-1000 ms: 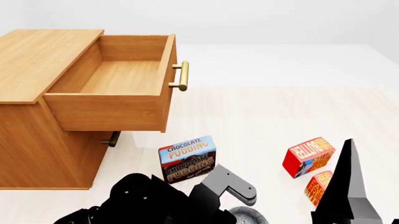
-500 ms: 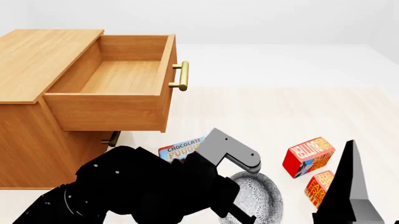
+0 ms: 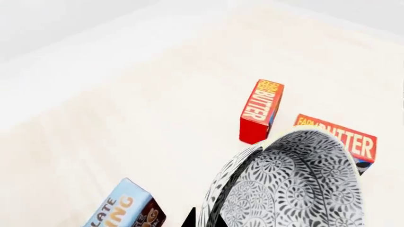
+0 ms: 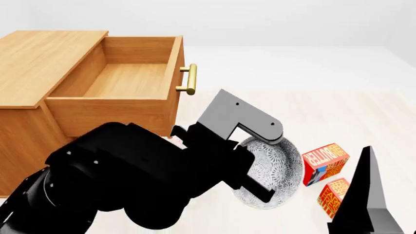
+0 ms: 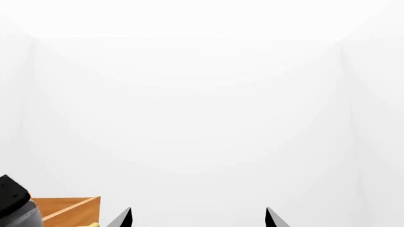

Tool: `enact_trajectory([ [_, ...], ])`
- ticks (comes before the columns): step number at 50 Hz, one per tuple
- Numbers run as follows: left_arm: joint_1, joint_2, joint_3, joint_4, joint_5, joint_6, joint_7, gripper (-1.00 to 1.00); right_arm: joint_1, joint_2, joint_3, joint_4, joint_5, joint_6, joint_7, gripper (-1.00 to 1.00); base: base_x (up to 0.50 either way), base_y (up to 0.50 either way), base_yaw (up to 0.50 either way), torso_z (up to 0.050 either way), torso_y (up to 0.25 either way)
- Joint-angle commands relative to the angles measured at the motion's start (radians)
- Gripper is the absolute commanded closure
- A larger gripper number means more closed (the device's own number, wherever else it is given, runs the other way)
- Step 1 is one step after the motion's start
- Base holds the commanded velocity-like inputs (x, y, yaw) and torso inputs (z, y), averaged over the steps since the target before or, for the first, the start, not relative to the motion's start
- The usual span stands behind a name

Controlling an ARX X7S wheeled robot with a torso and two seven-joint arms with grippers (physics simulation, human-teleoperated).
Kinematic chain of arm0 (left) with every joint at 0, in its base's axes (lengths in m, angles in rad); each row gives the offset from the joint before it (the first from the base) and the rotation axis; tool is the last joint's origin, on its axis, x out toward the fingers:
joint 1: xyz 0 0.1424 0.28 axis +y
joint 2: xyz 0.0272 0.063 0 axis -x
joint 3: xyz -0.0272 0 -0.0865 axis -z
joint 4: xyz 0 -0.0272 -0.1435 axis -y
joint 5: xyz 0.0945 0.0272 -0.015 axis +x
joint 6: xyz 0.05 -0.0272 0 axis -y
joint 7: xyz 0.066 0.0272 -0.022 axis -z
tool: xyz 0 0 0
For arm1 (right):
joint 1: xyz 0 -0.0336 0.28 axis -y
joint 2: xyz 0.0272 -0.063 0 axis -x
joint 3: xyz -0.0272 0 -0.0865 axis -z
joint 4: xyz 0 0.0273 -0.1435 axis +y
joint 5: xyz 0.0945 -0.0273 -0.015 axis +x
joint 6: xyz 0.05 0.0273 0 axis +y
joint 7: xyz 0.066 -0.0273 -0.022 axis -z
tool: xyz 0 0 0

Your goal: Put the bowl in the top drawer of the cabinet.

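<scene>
We are in the carrying step: our left gripper grips the bowl, tilted above the floor, right of the open top drawer. Next we swing it leftward over the drawer's cavity.

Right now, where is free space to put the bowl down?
The open top drawer is bare inside. The floor beyond the butter boxes is also free. It is crowded low down, where the left gripper holds the bowl.
</scene>
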Motion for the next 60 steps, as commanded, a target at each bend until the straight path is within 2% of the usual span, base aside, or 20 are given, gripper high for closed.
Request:
enact_trajectory([
  [1,-0.106,0.01,-0.026,0.037,-0.068,0.027,-0.086,1.0,0.005,-0.001,0.005,-0.004,0.009,0.009,-0.008,-1.0,0.0,0.0,0.0,0.0,0.0],
  [24,-0.319,-0.005,-0.084,0.0,0.008,0.047,-0.122,1.0,-0.013,0.007,0.002,0.018,-0.006,-0.029,0.001,-1.0,0.0,0.0,0.0,0.0,0.0],
  [44,-0.465,-0.129,-0.209,-0.167,0.098,0.096,-0.028,1.0,-0.013,0.001,0.006,0.011,-0.003,-0.012,-0.007,-1.0,0.0,0.0,0.0,0.0,0.001],
  [60,-0.444,-0.227,-0.231,-0.289,0.268,0.158,0.066,1.0,-0.001,-0.023,0.012,0.008,0.016,0.021,-0.032,-1.0,0.0,0.0,0.0,0.0,0.001],
])
